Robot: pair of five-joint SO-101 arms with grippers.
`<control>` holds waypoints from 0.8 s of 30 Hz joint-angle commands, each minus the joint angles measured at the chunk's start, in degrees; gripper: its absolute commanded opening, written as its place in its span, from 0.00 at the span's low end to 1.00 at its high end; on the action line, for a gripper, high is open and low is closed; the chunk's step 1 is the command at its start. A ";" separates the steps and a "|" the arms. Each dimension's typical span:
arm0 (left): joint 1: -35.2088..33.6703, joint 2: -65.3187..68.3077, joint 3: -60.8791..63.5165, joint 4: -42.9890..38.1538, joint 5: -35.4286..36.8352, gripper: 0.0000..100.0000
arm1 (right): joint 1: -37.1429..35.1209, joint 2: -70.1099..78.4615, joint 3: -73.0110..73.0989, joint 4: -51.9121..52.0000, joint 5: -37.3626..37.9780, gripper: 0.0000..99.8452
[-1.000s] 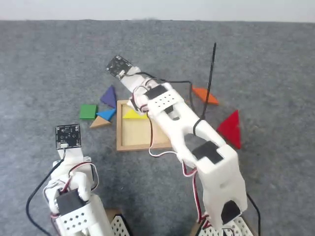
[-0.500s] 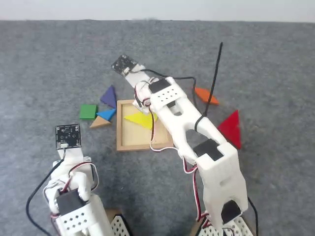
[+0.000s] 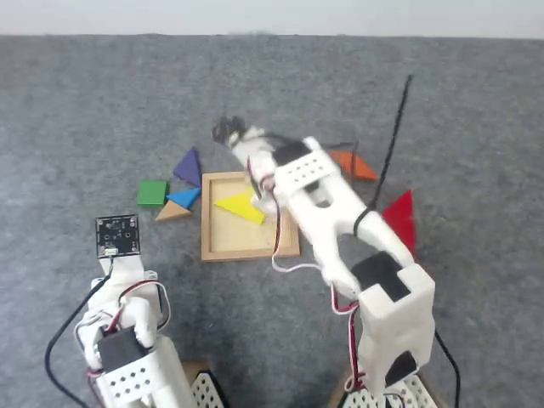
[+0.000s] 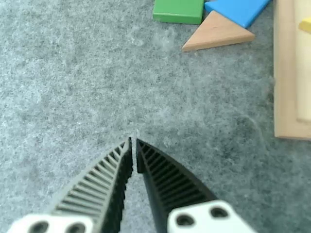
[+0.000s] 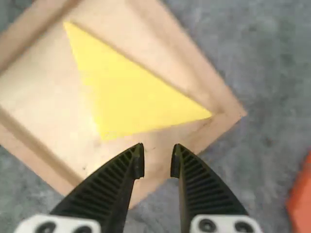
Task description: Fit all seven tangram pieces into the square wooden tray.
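Right tool (image 5: 156, 153) is pulling away, narrowly open and empty; yellow triangle (image 3: 242, 206) is now lying in the tray (image 3: 223, 252), toward 12 o'clock; left tool (image 4: 134, 143) is idling, pinched closed; one down, six to go.

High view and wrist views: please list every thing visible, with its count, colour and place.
wooden tray: one, light wood, middle of the table cover
yellow triangle: one, yellow, inside the tray
purple triangle: one, purple, at the tray's far left corner
green square: one, green, left of the tray
blue triangle: one, blue, between green square and tray
tan triangle: one, tan, beside the blue triangle
orange piece: one, orange, right of tray, partly hidden
red triangle: one, red, farther right
table cover: one, grey, under everything
left gripper: one, black, shut, over the cover
right gripper: one, black, open, over the tray's rim
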 commanded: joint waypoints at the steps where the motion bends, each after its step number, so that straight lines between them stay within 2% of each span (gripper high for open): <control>1: -0.44 -1.05 -0.66 0.18 -0.09 0.01 | -4.70 -4.09 4.92 -6.90 1.85 0.10; 5: -0.44 -1.05 -0.66 0.18 -0.09 0.01 | -5.76 -2.59 6.51 -12.18 1.58 0.10; 9: -0.44 -1.05 -0.66 0.18 -0.09 0.01 | -5.32 1.54 2.99 -15.52 -5.27 0.10; 16: -0.44 -1.05 -0.66 0.18 -0.09 0.01 | -3.03 2.33 -4.66 -9.10 -12.04 0.10; 21: -0.44 -1.05 -0.66 0.18 -0.09 0.01 | 0.75 -3.38 -6.07 -3.56 -11.87 0.10; 24: -0.44 -1.05 -0.66 0.18 -0.09 0.01 | 4.44 -10.42 -2.20 -3.38 -11.25 0.10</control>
